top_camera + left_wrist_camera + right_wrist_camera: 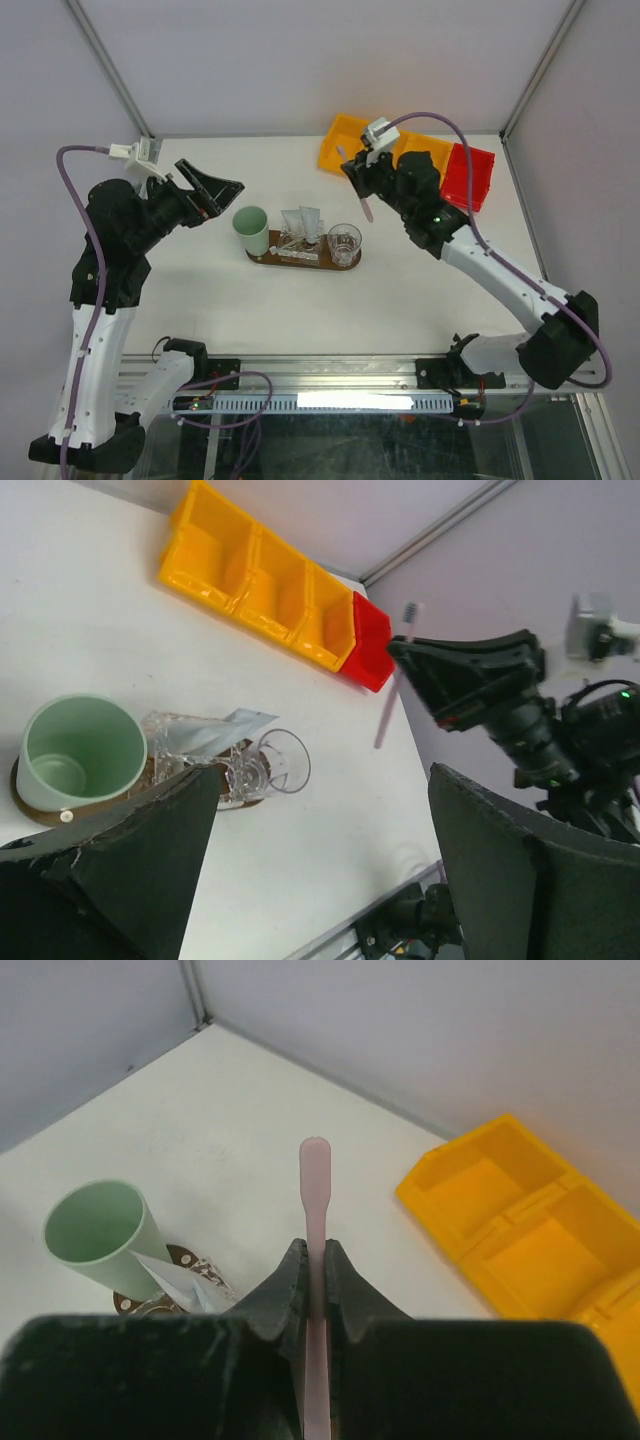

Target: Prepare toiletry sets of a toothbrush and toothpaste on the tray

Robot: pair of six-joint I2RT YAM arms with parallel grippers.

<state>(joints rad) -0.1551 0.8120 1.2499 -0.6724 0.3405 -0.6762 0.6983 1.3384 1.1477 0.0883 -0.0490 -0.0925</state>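
The right gripper [314, 1260] is clamped on a toothbrush [314, 1185], its two fingers pressed against the shaft on either side. From the left wrist view the toothbrush [391, 708] hangs steeply through the right gripper [428, 670], bristle head up and the longer part of the handle pointing down at the table [420, 300]. Seen from above, the right gripper [361, 180] is in the air over the far middle of the table, just in front of the yellow bin [340, 135], and the toothbrush [367, 207] touches nothing but the fingers.

The left gripper [218, 190] is above the left half of the table, its fingers [150, 860] spread wide apart with nothing between them, pointing nearly level to the right.

The tray lies near the middle of the table, long side parallel to the near edge. A cup [252, 229] stands on its left end, a middle glass [296, 241] holds white tubes [303, 220] standing upright, and an end glass [344, 243] stands on the right end.

The yellow bin sits at the far edge, right of centre, with the red bin [471, 177] touching its right end, close to the far right corner.
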